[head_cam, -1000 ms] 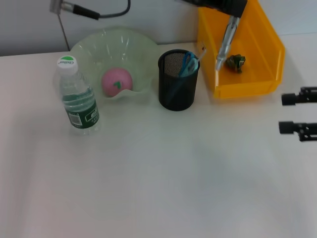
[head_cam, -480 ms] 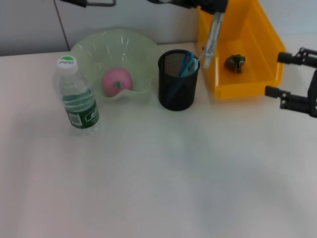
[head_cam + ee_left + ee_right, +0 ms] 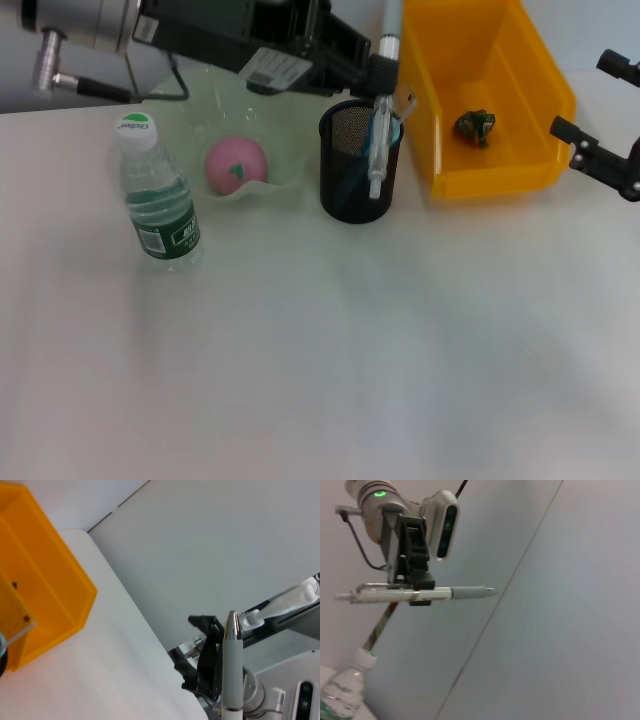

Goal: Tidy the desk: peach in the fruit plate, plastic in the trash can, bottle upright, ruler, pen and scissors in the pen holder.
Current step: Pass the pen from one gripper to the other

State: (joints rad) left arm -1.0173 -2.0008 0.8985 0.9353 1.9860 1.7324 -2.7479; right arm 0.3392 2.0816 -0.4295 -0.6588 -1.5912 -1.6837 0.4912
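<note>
My left gripper (image 3: 379, 72) is shut on a silver-grey pen (image 3: 378, 150), held upright over the black mesh pen holder (image 3: 345, 185). The pen's lower end shows across the holder's front wall. Blue scissors handles (image 3: 392, 130) stick out of the holder. The pink peach (image 3: 237, 163) lies in the pale green fruit plate (image 3: 290, 175). The bottle (image 3: 155, 195) stands upright at the left. A crumpled piece of plastic (image 3: 476, 125) lies in the orange bin (image 3: 500, 175). My right gripper (image 3: 598, 100) hangs open at the right edge. The right wrist view shows the left gripper (image 3: 417, 587) clamping the pen (image 3: 460, 592).
The orange bin stands right beside the pen holder, and the fruit plate touches the holder's other side. The left arm (image 3: 200, 30) reaches across above the plate. The white desk (image 3: 330, 350) stretches in front of them all.
The left arm has swung left with the pen, from above the orange bin to over the pen holder, and turned it upright. The right gripper has shifted back along the right edge.
</note>
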